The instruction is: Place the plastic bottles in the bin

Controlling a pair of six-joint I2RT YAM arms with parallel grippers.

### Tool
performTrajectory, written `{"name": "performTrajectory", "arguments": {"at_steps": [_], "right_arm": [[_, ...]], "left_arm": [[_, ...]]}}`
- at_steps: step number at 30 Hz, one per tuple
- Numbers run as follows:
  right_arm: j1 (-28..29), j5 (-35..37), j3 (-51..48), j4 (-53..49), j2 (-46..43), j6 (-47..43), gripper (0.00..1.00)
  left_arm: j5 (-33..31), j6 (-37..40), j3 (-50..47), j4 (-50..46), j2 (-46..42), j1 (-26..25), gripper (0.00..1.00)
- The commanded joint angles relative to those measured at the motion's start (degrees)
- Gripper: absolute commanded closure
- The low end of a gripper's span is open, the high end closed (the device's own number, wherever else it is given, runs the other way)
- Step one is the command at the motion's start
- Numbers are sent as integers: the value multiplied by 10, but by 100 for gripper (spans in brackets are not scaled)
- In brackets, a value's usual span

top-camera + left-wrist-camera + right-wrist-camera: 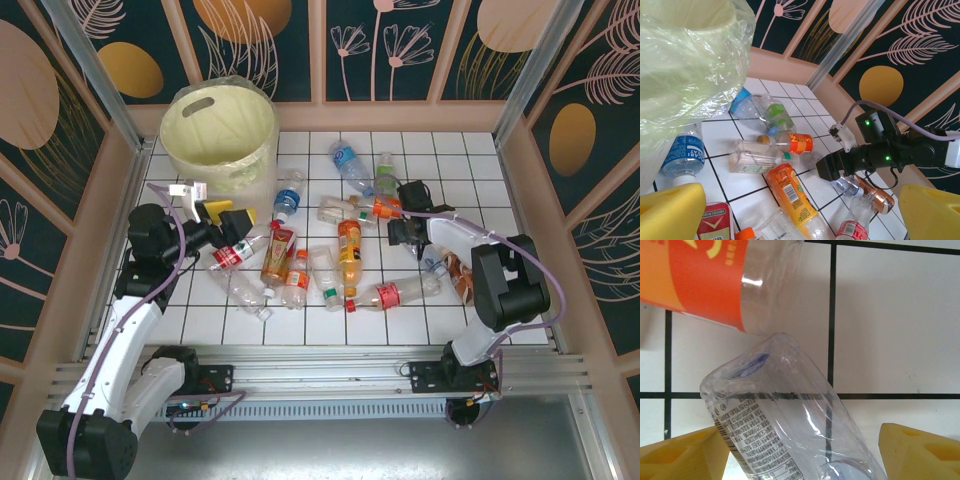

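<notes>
We see the bin (pixel 248 150), round, pale cream plastic w/ a slot handle, at the far-left corner of glossy white square tiles (pixel 500 190). A crinkly clear liner (pixel 695 75) drapes over its rim. Bottles (pixel 349 250) lie scattered on their sides mid-table. They're smooth clear plastic, some crushed, some w/ orange contents. L gripper (pixel 229 214), w/ blunt yellow wedge fingers, is spread wide w/ nothing held, high above a red-label bottle (pixel 231 254) and near the bin. R gripper (pixel 797 440) is spread too, straddling a creased clear bottle (pixel 790 425) w/ fine-print label, not clamped: one finger at its side, the other apart. An orange-label bottle (pixel 705 280) lies just beside it.
</notes>
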Motion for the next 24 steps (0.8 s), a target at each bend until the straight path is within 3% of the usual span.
{"name": "performTrajectory", "arguments": {"at_steps": [1, 11, 24], "right_arm": [[2, 26, 13, 10, -9, -5, 21], [5, -26, -4, -51, -39, -7, 12], [2, 30, 35, -42, 55, -54, 19]], "left_arm": [[-7, 10, 5, 1, 0, -2, 1], [-9, 13, 6, -2, 2, -2, 1], [-9, 11, 4, -2, 6, -2, 1]]}}
